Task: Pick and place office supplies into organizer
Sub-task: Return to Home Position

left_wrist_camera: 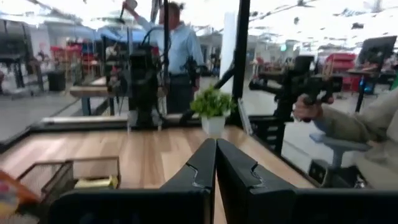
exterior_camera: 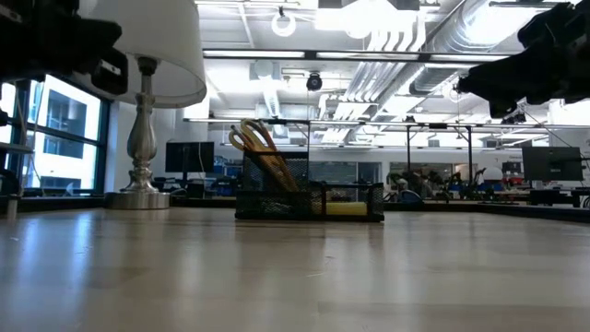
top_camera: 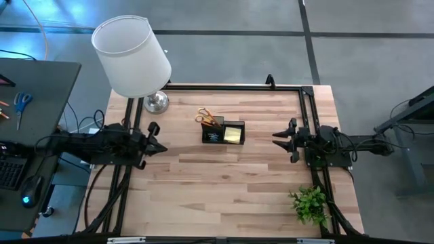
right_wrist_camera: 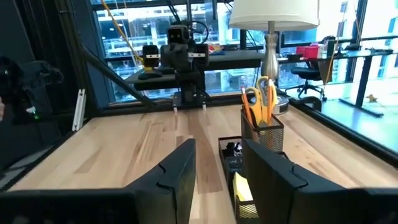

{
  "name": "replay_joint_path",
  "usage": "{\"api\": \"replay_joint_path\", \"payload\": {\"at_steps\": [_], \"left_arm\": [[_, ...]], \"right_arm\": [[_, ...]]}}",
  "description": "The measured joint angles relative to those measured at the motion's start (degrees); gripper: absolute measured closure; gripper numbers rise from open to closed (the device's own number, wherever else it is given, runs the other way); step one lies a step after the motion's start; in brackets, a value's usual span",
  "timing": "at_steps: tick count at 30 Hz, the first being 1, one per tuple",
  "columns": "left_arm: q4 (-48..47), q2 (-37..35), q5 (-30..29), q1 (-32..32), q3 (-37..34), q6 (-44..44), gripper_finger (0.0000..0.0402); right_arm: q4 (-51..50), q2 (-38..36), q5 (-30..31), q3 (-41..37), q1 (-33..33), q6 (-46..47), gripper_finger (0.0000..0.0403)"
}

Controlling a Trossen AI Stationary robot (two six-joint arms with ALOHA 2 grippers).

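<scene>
Looks done imo: yellow-handled scissors (top_camera: 205, 116) + sticky-note pad (top_camera: 233, 135) in organizer (top_camera: 215, 135), no loose supplies on table (top_camera: 203, 190). Left end effector (left_wrist_camera: 216, 152) pressed together, right end effector (right_wrist_camera: 217, 168) spread, both parked at the sides.

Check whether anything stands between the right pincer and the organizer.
Nothing visible does: only bare table lies between the open right pincer and the organizer. The plant stands well clear of that line.

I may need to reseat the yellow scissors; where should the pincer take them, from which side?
Best grip the scissors by their handle loops, from straight above. They stand blades down in the tall cup of the organizer, so only the handles clear its rim.
</scene>
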Motion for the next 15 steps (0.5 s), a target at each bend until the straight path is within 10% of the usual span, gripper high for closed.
{"api": "replay_joint_path", "payload": {"at_steps": [15], "left_arm": [[-4.49,0.24,-6.2,0.02,0.0,1.2,0.0401]], "right_arm": [[-0.54,0.37,-2.19,0.02,-0.07,-5.82,0.0368]]}}
